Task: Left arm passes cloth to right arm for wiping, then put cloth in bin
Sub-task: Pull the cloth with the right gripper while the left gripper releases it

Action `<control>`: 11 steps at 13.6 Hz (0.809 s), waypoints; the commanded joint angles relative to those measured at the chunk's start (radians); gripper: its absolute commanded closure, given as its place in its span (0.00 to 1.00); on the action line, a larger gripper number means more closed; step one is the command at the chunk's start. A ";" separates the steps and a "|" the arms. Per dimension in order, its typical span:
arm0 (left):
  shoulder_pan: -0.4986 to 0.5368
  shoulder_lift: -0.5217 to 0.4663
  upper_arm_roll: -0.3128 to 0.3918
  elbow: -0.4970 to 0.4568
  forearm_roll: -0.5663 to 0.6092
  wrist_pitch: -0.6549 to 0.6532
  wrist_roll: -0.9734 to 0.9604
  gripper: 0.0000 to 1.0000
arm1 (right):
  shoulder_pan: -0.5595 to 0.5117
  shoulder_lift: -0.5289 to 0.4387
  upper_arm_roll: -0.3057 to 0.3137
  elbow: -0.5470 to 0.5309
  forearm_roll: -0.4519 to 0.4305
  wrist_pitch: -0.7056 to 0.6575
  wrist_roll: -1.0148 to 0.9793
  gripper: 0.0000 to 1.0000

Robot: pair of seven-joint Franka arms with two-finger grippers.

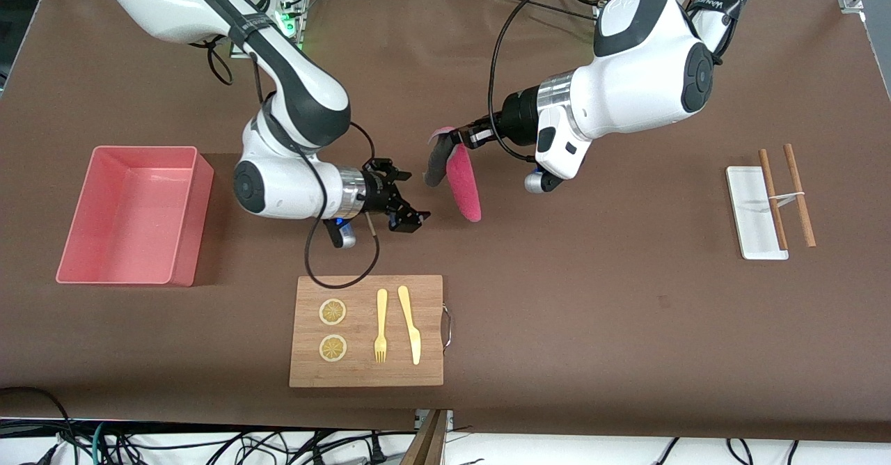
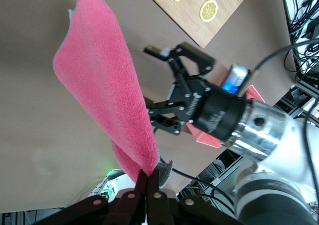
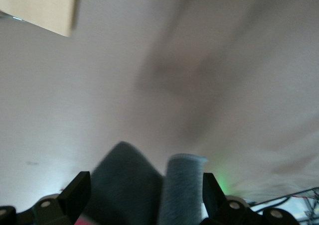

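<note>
Both fingers: left pinch cloth (image 1: 462,183), right spread

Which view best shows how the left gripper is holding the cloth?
The left wrist view: the left gripper is shut on one corner of the cloth, which hangs free. The front view shows the cloth dangling and the pinch. The right wrist view shows only its grey face just ahead of the open right gripper's fingers.

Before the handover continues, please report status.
Left gripper shut on pink-and-grey soft cloth, hanging over table. Right gripper open beside it, cloth just ahead of its fingers. Nothing blocking.
</note>
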 commanded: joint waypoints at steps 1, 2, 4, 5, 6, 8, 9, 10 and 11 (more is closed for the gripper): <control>-0.009 0.013 0.006 0.026 -0.022 -0.001 -0.009 1.00 | -0.010 -0.012 0.039 -0.051 0.019 -0.004 0.037 0.01; -0.009 0.013 0.006 0.026 -0.021 -0.001 -0.009 1.00 | -0.010 -0.012 0.053 -0.058 0.019 -0.004 0.054 0.01; -0.009 0.013 0.006 0.026 -0.022 -0.001 -0.009 1.00 | -0.010 -0.012 0.074 -0.078 0.019 -0.004 0.065 0.01; -0.009 0.013 0.006 0.026 -0.022 -0.001 -0.009 1.00 | -0.010 -0.012 0.083 -0.083 0.019 -0.004 0.074 0.01; -0.009 0.013 0.006 0.026 -0.022 -0.001 -0.009 1.00 | -0.010 -0.012 0.094 -0.088 0.019 -0.004 0.085 0.02; -0.009 0.013 0.006 0.026 -0.022 -0.001 -0.009 1.00 | -0.010 -0.012 0.097 -0.091 0.024 -0.044 0.090 0.39; -0.009 0.013 0.006 0.026 -0.022 -0.001 -0.009 1.00 | -0.010 -0.012 0.097 -0.089 0.043 -0.067 0.091 0.80; -0.009 0.013 0.006 0.026 -0.022 -0.001 -0.009 1.00 | -0.010 -0.012 0.097 -0.088 0.073 -0.084 0.093 1.00; -0.009 0.013 0.006 0.026 -0.022 -0.001 -0.009 1.00 | -0.010 -0.012 0.097 -0.088 0.099 -0.093 0.096 1.00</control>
